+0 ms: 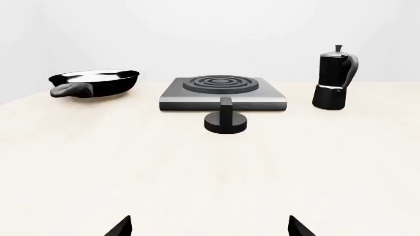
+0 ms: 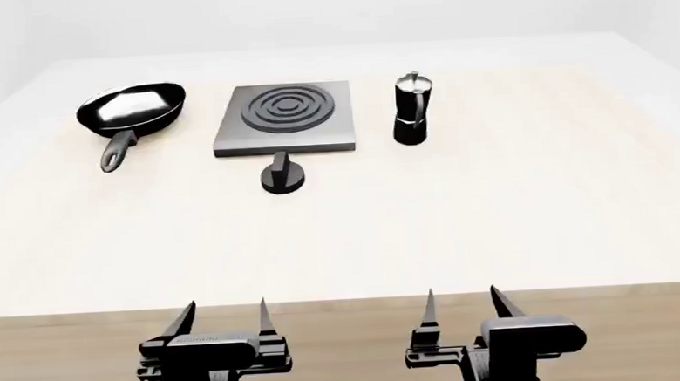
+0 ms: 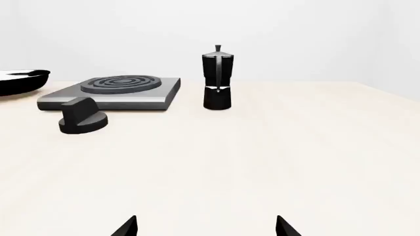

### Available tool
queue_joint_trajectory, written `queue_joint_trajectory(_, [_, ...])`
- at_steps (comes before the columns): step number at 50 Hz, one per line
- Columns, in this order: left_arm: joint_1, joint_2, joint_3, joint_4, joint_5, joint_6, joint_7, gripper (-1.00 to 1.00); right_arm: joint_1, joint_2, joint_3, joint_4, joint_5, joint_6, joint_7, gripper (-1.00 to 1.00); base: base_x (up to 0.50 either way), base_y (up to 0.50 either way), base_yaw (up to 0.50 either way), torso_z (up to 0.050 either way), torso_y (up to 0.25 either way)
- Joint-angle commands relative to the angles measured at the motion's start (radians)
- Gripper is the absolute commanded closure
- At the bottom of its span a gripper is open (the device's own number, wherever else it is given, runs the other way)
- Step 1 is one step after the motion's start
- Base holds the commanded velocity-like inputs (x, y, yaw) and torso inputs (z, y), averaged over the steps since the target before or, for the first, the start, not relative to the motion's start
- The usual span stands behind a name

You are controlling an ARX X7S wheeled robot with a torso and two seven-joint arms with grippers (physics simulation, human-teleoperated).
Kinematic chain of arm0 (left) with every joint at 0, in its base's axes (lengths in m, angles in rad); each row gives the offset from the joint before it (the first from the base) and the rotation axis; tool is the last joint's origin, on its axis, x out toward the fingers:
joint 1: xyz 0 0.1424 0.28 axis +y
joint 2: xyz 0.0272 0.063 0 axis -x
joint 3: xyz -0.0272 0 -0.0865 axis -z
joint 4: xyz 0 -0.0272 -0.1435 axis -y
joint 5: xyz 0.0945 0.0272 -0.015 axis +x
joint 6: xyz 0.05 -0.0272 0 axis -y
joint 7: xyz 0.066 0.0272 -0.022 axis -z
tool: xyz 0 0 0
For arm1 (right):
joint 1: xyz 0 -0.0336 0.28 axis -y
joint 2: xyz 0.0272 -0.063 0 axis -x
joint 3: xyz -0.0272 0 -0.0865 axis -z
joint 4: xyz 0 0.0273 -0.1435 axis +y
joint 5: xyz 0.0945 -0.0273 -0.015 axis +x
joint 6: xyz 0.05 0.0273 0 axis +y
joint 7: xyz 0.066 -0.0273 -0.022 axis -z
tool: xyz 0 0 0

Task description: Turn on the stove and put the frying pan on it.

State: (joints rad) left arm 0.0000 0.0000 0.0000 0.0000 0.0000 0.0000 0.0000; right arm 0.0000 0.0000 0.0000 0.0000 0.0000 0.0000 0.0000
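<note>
Both the left gripper and right gripper hang spread apart at the table's near edge; reaching for the knob risks nudging it sideways, and the frying pan may tip on its long handle.

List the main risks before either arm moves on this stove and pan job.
1. The knob sits close in front of the stove; a gripper reaching for it might nudge the plate.
2. The frying pan lies left of the stove, its handle pointing toward the robot; gripped by that long handle, the pan could tilt or slip.
3. The moka pot stands upright just right of the stove; a wide swing of the right gripper could topple it.
</note>
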Motion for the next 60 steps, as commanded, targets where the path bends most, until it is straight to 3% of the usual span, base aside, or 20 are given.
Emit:
queue_joint_trajectory(1, [0.000, -0.010, 0.011, 0.000, -0.010, 0.000, -0.011, -1.00, 0.002, 0.016, -0.017, 0.006, 0.019, -0.005, 0.018, -1.00, 0.00, 0.00, 0.00, 0.000, 0.000])
queue_joint_trajectory(33, [-0.003, -0.074, 0.081, -0.010, -0.104, 0.017, -0.078, -1.00, 0.005, 0.076, -0.095, 0.002, 0.065, -0.005, 0.107, -1.00, 0.00, 0.00, 0.00, 0.000, 0.000])
queue_joint_trajectory(60, [-0.005, -0.103, 0.116, -0.012, -0.132, 0.024, -0.113, -1.00, 0.009, 0.105, -0.130, 0.001, 0.095, -0.001, 0.141, -1.00, 0.00, 0.44, 0.00, 0.000, 0.000])
